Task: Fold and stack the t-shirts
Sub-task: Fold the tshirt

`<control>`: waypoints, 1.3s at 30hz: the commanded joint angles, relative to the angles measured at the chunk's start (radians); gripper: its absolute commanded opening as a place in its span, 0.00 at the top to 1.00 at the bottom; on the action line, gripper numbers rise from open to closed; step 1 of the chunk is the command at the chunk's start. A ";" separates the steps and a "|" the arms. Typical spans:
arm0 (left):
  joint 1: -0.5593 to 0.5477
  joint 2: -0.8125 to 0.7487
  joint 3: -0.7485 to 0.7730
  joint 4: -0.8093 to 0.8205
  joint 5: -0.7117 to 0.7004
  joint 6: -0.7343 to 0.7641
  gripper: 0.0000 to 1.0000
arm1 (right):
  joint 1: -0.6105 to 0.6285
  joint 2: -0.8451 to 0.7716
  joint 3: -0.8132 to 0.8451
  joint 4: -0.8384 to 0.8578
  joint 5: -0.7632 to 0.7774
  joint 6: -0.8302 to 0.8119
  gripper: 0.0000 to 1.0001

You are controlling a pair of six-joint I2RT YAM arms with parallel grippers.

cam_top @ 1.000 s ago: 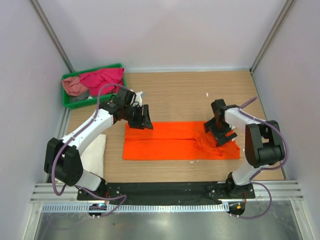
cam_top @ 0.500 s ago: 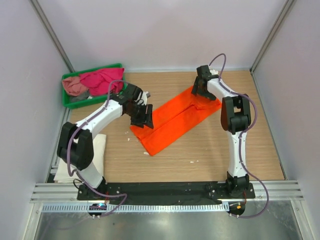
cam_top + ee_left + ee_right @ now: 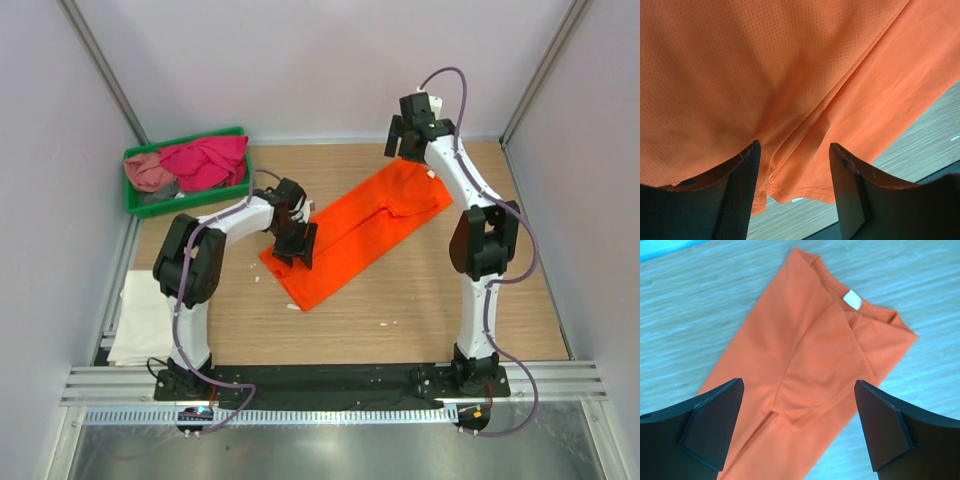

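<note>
- The worktop (image 3: 430, 290) is the largest thing here: pale wood, walled at the left, far and right edges, with the arm bases along the near rail. Bare wood lies open to the near side and right of the cloth, and in a far strip between the tray and the right arm.
- The orange t-shirt (image 3: 355, 230) lies flat near the middle, folded to a long band. Its long axis runs on the diagonal, from near-left to far-right, and its far corner lies close to the far wall.
- The green tray (image 3: 186, 136) sits in the far-left corner, tight to the left wall.
- The white t-shirt (image 3: 145, 315) lies folded at the near-left edge, beside the left arm's base.
- The magenta t-shirt (image 3: 208, 160) and the dusty pink t-shirt (image 3: 148, 172) are bunched in the tray, pink to the left, touching each other.
- The right gripper (image 3: 405, 150) hangs over the far-right end of the orange cloth, jaws spread wide, nothing between them.
- The left gripper (image 3: 299, 245) is at the near-left part of the orange cloth, jaws at middling width, tips down by the fabric with a crease running between them (we see no pinch).
- The white label (image 3: 852, 299) marks the collar, so the neck points far-right and the hem near-left.
</note>
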 commanded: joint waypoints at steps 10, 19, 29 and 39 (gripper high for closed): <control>-0.223 -0.056 -0.200 0.148 0.076 -0.237 0.42 | -0.001 -0.110 -0.199 0.000 -0.080 0.094 0.00; -0.294 -0.220 -0.174 0.358 0.358 -0.396 0.41 | 0.004 0.009 -0.164 0.001 -0.177 0.007 0.00; -0.163 -0.478 -0.135 0.184 0.239 -0.351 0.40 | 0.045 0.078 -0.237 0.050 -0.136 -0.001 0.07; 0.058 -0.656 -0.312 0.162 0.211 -0.373 0.41 | 0.160 0.262 -0.054 0.107 -0.110 -0.117 0.06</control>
